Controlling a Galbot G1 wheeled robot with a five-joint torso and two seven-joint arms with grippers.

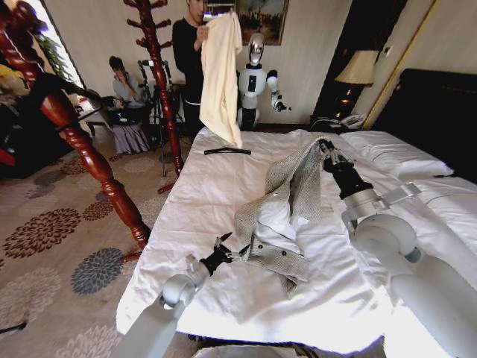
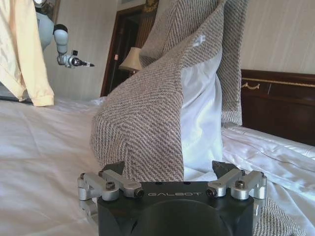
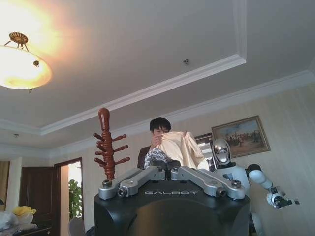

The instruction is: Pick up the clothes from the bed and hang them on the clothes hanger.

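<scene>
The grey tweed clothes (image 1: 292, 195) hang partly lifted off the bed (image 1: 223, 194). My right gripper (image 1: 326, 148) is shut on their upper edge, and in the right wrist view a bunch of the clothes (image 3: 155, 156) sits between the closed fingers of that gripper (image 3: 161, 163). The lower hem and white lining still rest on the duvet. My left gripper (image 1: 226, 248) is open just left of the hem; in the left wrist view it (image 2: 170, 169) faces the clothes (image 2: 147, 113) close up. The black clothes hanger (image 1: 227, 151) lies flat at the far end of the bed.
A person beyond the bed holds up a cream garment (image 1: 221, 74). Wooden coat stands rise at the far left (image 1: 158, 74) and near left (image 1: 82, 149). Another robot (image 1: 256, 82) stands behind. Pillows (image 1: 391, 153), dark headboard (image 1: 440, 112) and a lamp (image 1: 359, 68) are to the right.
</scene>
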